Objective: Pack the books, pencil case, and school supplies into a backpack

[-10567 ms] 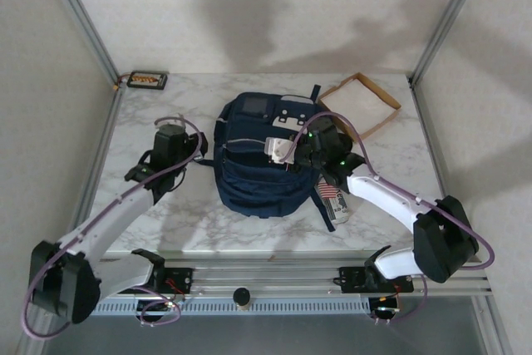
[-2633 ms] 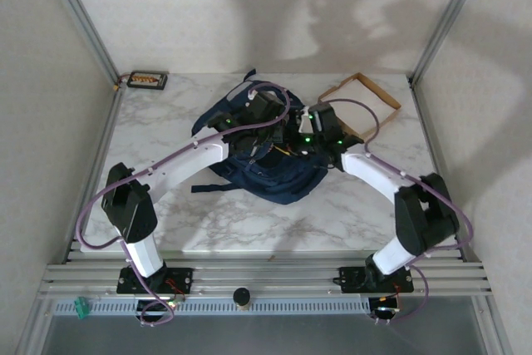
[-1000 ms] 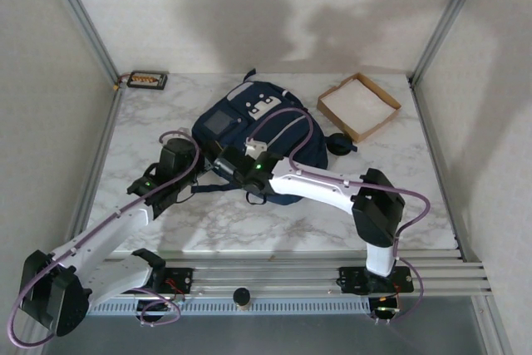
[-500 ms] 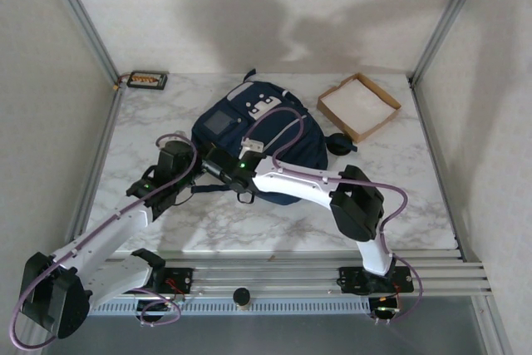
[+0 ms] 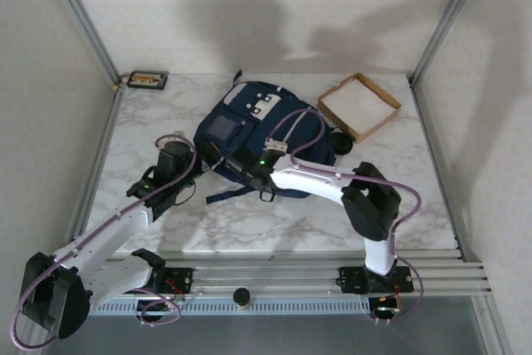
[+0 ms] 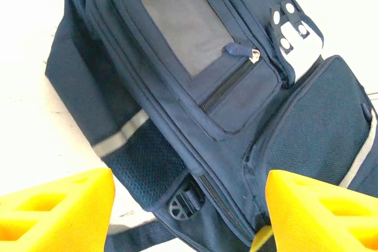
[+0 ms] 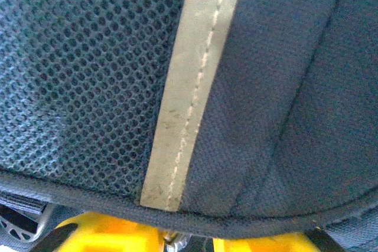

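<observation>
The navy backpack (image 5: 278,122) lies flat mid-table, front up, a dark strap (image 5: 226,194) trailing from its near-left corner. My right gripper (image 5: 238,165) sits at that near-left edge. In the right wrist view its yellow fingers (image 7: 112,234) are nearly together under the backpack's (image 7: 88,57) hem, beside the pale stripe (image 7: 195,87), shut on a metal zipper pull. My left gripper (image 5: 191,174) hovers just left of the bag, open; the backpack (image 6: 195,45) and a black buckle (image 6: 186,202) lie ahead of its gripper (image 6: 189,216). The books and pencil case are out of view.
A shallow cardboard tray (image 5: 359,106) stands at the back right. A small black round object (image 5: 341,143) lies between it and the bag. A small dark box (image 5: 146,81) sits at the far-left corner. Metal frame posts bound the table.
My right gripper closed on a zipper pull at the bag's near-left edge and drew back right; the backpack turned and slid slightly right. The left arm has barely moved.
</observation>
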